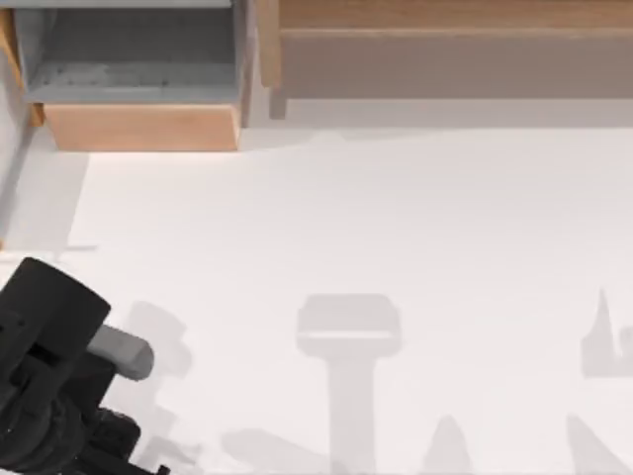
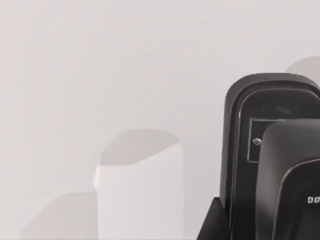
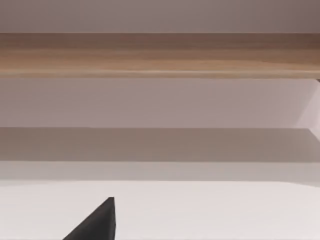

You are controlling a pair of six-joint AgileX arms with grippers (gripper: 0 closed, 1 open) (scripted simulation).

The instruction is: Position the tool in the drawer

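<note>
The drawer [image 1: 141,127] stands pulled out at the table's far left, its tan front panel facing me. Its grey floor and walls lie bare. The tool is out of view. My left arm [image 1: 49,386] is folded at the near left corner, well short of the drawer, with a grey cylinder sticking out to its right. In the left wrist view a black part of that arm [image 2: 270,165] rises over the white table. A black wedge of my right gripper [image 3: 97,222] pokes in at the edge of the right wrist view, facing the cabinet.
A long wooden cabinet front [image 1: 445,15] runs along the far edge to the right of the drawer, also seen as the cabinet front [image 3: 160,52] in the right wrist view. Arm shadows fall across the white table [image 1: 396,218] near its front edge.
</note>
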